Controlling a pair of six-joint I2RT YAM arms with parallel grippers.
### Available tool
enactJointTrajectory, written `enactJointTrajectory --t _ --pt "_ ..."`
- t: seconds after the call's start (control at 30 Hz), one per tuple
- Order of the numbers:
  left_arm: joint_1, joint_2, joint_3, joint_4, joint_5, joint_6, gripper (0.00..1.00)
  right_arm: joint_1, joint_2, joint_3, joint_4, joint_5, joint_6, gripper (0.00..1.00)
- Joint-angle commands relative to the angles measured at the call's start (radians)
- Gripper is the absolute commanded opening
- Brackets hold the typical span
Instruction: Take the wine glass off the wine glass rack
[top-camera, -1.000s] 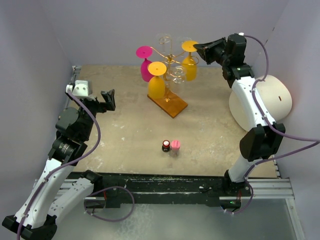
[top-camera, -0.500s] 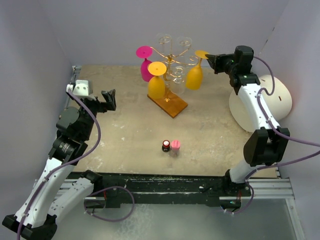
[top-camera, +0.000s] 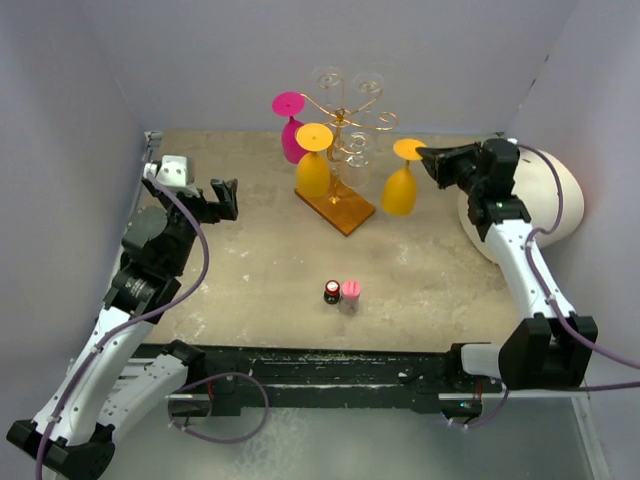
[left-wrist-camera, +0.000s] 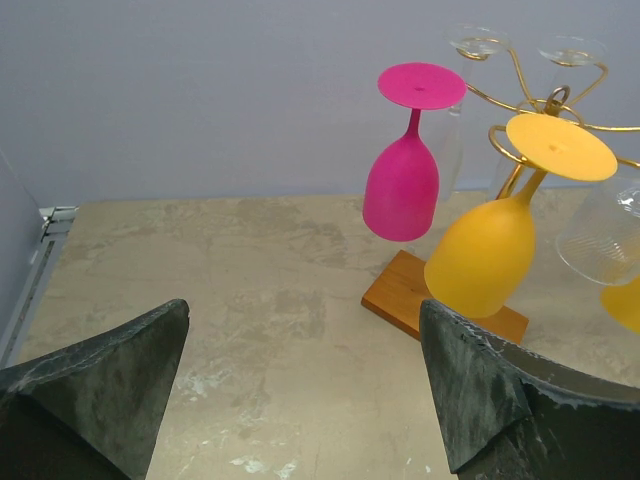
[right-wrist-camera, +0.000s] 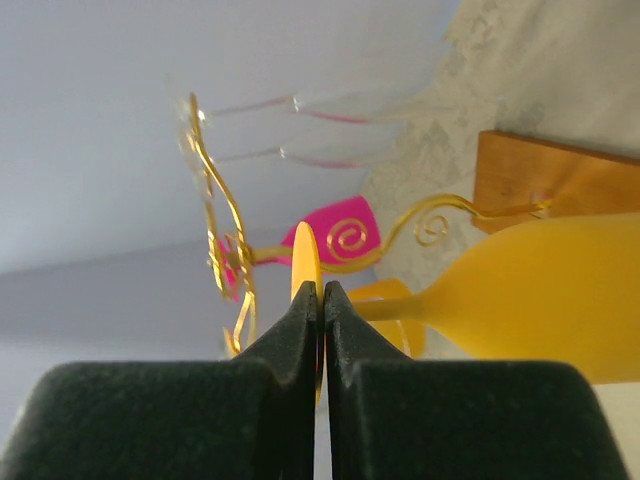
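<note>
Yellow wine glass (top-camera: 400, 191) hung right of the rack (top-camera: 341, 208) — right gripper (right-wrist-camera: 321, 292) pinching its foot, plain only wrist-close; left gripper (left-wrist-camera: 305, 303) gaped.

The rightmost goblet-shaped wine glass (top-camera: 400, 194) was orange-yellow, as was a hanging glass (top-camera: 312, 175); another glass (top-camera: 290, 140) was magenta. The thin wire rack (top-camera: 340, 118) was gold, its wooden base (top-camera: 348, 213) brown; the worktop (top-camera: 250, 260) mottled beige.

No legible text, label, brand, number or sign appears on any object in the three current views.
</note>
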Motion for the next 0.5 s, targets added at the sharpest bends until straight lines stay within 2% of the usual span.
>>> enactJointTrajectory --t 0.0,0.2,0.47 --pt "0.006 0.008 -0.006 0.046 0.059 -0.031 0.99 -0.004 -0.140 -0.145 0.265 -0.123 -0.203 0.00" --pt "0.005 0.042 -0.016 0.069 0.161 -0.119 0.99 -0.004 -0.309 -0.271 0.255 -0.172 -0.378 0.00" --pt "0.005 0.076 -0.009 0.145 0.454 -0.392 0.99 -0.004 -0.475 -0.372 0.305 -0.265 -0.376 0.00"
